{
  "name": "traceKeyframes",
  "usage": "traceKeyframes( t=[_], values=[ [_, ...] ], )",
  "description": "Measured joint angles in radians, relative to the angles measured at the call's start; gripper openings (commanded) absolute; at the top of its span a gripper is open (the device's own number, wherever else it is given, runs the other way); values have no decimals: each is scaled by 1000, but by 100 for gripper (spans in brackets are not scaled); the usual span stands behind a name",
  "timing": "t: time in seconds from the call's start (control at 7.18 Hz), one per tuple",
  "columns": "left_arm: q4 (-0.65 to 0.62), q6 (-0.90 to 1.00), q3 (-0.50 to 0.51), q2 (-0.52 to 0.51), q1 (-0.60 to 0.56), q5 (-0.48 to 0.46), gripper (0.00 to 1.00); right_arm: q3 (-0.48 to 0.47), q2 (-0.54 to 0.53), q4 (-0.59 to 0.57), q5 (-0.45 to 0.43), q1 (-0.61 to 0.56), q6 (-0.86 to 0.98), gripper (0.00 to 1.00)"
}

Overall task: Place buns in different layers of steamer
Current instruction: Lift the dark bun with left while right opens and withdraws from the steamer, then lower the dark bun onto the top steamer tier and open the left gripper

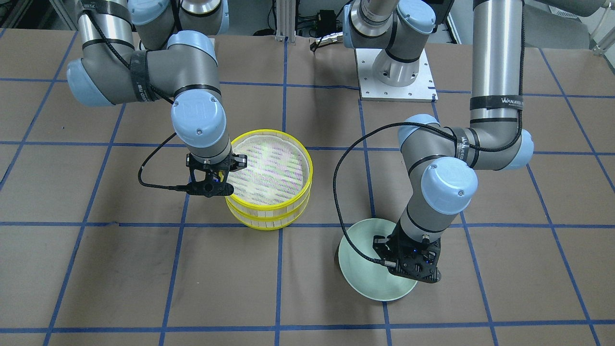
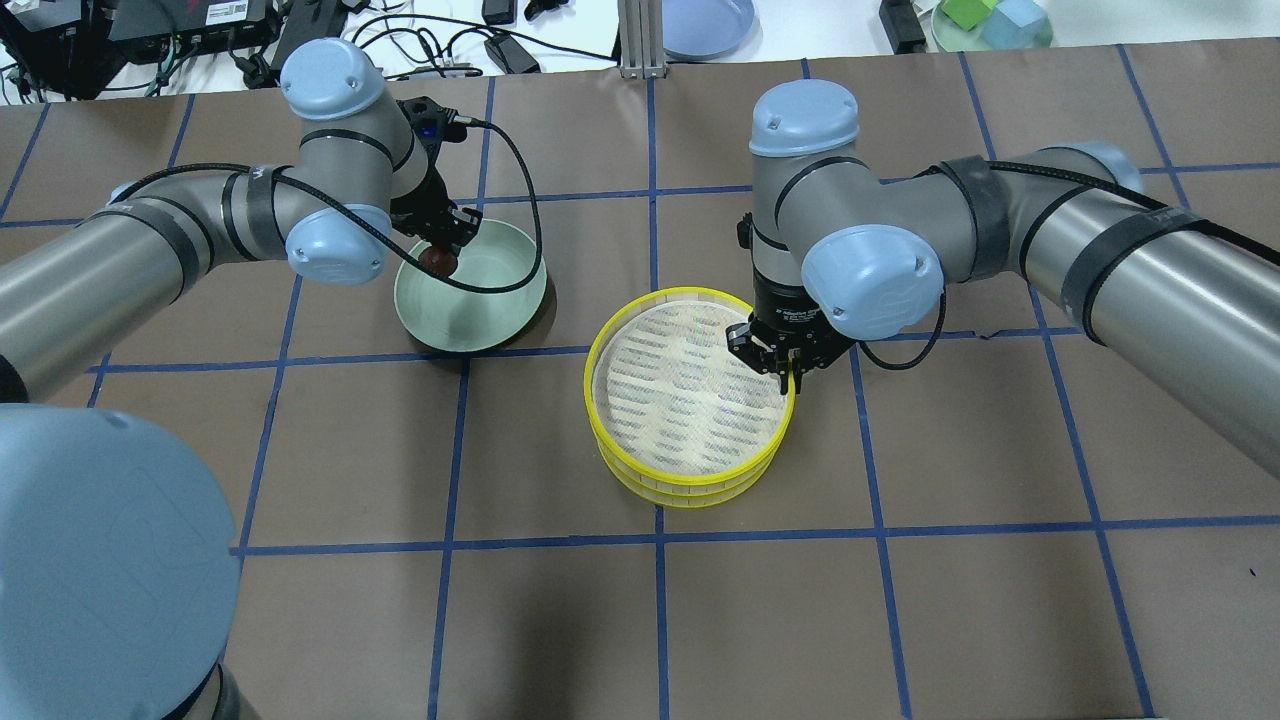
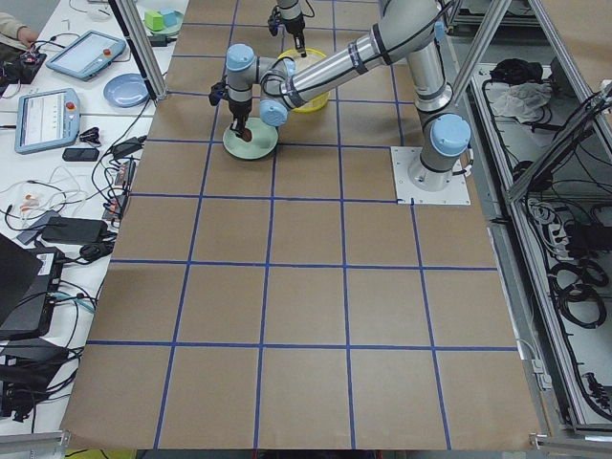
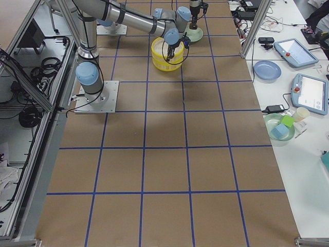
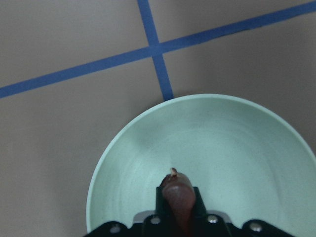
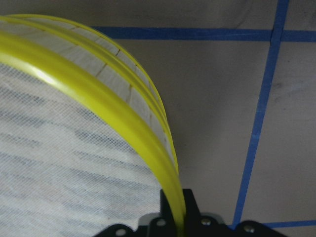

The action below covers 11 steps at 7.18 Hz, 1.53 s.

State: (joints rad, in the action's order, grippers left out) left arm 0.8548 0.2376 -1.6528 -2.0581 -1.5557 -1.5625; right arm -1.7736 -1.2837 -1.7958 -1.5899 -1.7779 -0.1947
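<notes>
Brown paper with a blue taped grid covers the table (image 2: 900,600). In the middle of it the two layers of steamer stand stacked. The top layer (image 2: 670,400) shows a bare mesh floor, and the lower layer (image 1: 269,220) is hidden but for its wall.

The right gripper (image 2: 790,372) stands at the stack's right edge, its fingers narrow and pinching the top layer's yellow rim. To the left and farther off sits the pale green plate (image 2: 490,310). The left gripper (image 2: 440,252) is low inside it, fingers closed on the dark reddish-brown bun (image 5: 177,195).

The cream-white bun shows in no view; it may lie under the top layer, but that cannot be told.

A lift by one point of the rim could tip the top layer or let it slip. If the layers nest tightly, the lower one may be dragged along. The soft bun could squash, or drop during the carry if the fingers hold too little of it.
</notes>
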Motion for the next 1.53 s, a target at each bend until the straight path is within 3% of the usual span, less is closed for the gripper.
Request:
traceKeyframes(
  t=[0.14, 0.42, 0.7, 0.98, 1.39, 1.53],
  values=[
    [42, -33, 3, 31, -5, 1, 0, 0, 0, 3, 2, 0, 0, 100],
    [121, -102, 8, 87, -14, 4, 0, 15, -20, -2, 2, -1, -10, 100],
    [173, -230, 9, 139, -57, 35, 0, 136, -94, 4, 1, 3, -13, 100],
    [188, -439, 8, 173, -145, 134, 0, 233, -182, 13, 10, 23, -13, 100],
    [225, -761, -4, 182, -272, 248, 0, 256, -254, 28, 117, 162, 35, 100],
    [245, -858, -7, 182, -320, 276, 38, 255, -260, 42, 127, 183, 72, 100]
  ],
)
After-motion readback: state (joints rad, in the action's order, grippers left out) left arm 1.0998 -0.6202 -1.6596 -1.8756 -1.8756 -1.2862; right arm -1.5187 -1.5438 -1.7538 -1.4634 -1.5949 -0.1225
